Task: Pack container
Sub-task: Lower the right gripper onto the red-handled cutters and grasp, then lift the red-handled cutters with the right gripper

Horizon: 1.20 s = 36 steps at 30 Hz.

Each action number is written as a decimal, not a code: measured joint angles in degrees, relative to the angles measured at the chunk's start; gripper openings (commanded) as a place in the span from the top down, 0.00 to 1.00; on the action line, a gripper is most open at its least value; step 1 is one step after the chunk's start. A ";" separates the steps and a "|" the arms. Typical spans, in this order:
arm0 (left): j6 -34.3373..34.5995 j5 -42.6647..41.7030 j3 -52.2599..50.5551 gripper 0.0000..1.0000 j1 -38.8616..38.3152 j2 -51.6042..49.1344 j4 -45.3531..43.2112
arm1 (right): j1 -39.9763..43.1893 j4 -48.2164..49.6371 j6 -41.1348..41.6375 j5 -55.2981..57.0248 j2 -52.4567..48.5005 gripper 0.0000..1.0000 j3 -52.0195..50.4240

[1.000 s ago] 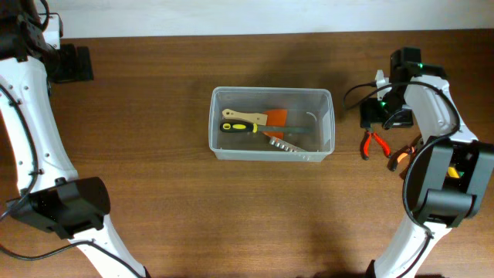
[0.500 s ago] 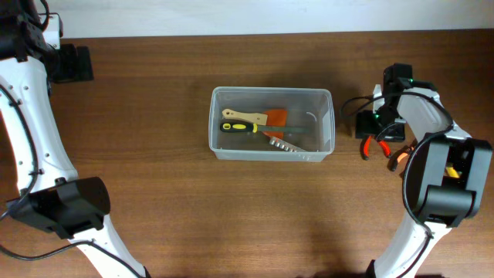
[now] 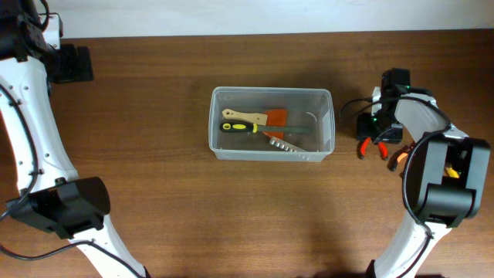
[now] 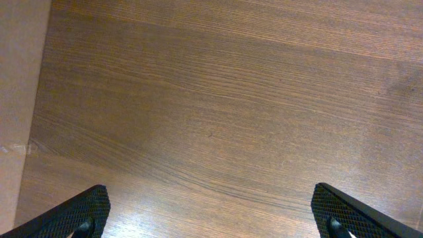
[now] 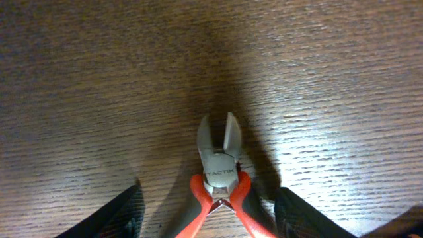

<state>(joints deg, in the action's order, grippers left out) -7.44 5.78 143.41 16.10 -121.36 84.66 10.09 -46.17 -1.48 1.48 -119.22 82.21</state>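
Note:
A clear plastic container (image 3: pixel 272 123) sits mid-table and holds a yellow-black handled tool (image 3: pixel 241 127), a wooden-handled orange scraper (image 3: pixel 258 117) and a grey metal tool (image 3: pixel 284 142). Red-handled cutters (image 3: pixel 373 146) lie on the wood to its right; in the right wrist view (image 5: pixel 219 173) they lie between my fingers, jaws pointing away. My right gripper (image 3: pixel 372 133) (image 5: pixel 208 215) is open, low over the cutters, straddling their handles and closing. My left gripper (image 4: pixel 211 218) is open over bare wood at the far left; its arm (image 3: pixel 71 63) shows in the overhead view.
A second orange-handled tool (image 3: pixel 403 157) lies just right of the cutters, partly under my right arm. The table's back edge runs along the top of the overhead view.
My right gripper moved down and left from behind the cutters to sit over them. The cutters and the left arm have not moved.

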 measured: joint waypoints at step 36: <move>0.02 0.00 0.00 0.01 0.00 0.00 0.00 | 0.04 -7.98 12.20 -1.81 0.00 0.42 -0.11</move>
<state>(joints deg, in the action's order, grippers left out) -7.42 5.78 143.41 16.10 -121.36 84.66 10.13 -54.15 10.72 -0.34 -119.22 82.11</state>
